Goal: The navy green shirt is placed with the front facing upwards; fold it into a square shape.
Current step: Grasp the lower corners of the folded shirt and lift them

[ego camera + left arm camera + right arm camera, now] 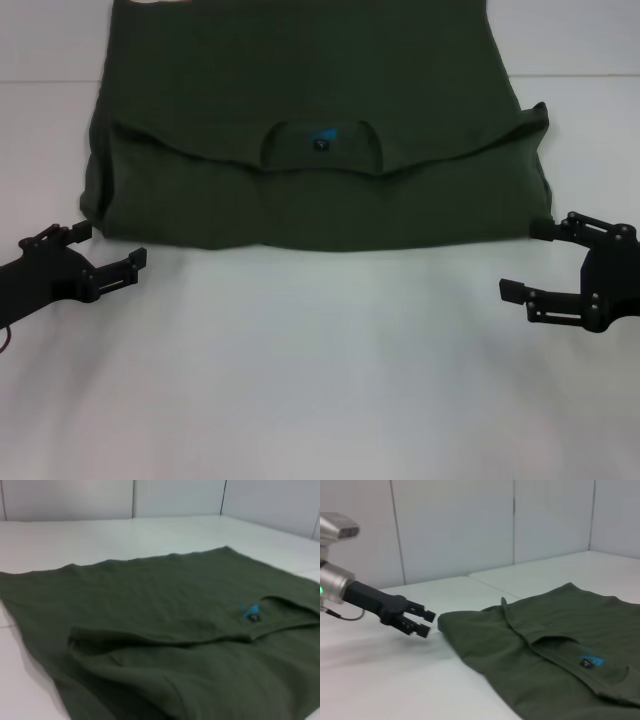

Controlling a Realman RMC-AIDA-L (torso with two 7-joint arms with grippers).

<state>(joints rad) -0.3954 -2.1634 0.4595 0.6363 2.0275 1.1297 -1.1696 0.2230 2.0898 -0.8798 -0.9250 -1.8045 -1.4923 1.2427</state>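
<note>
**Collar fold is down; both grippers free for the next crease**

You have the navy green shirt [310, 130] lying on the white table [320, 380], its collar end doubled over toward the robot so the neck opening and the small tag [322, 142] sit on top. The near folded edge runs straight between the two arms. Your left gripper [108, 252] hovers just off the shirt's near left corner, fingers spread and holding nothing. Your right gripper [540, 260] waits just off the near right corner, equally wide and empty. By the look of it, one fold is finished. Next you likely need to pinch both corners together and carry them evenly, keeping the layers from sliding.
</note>
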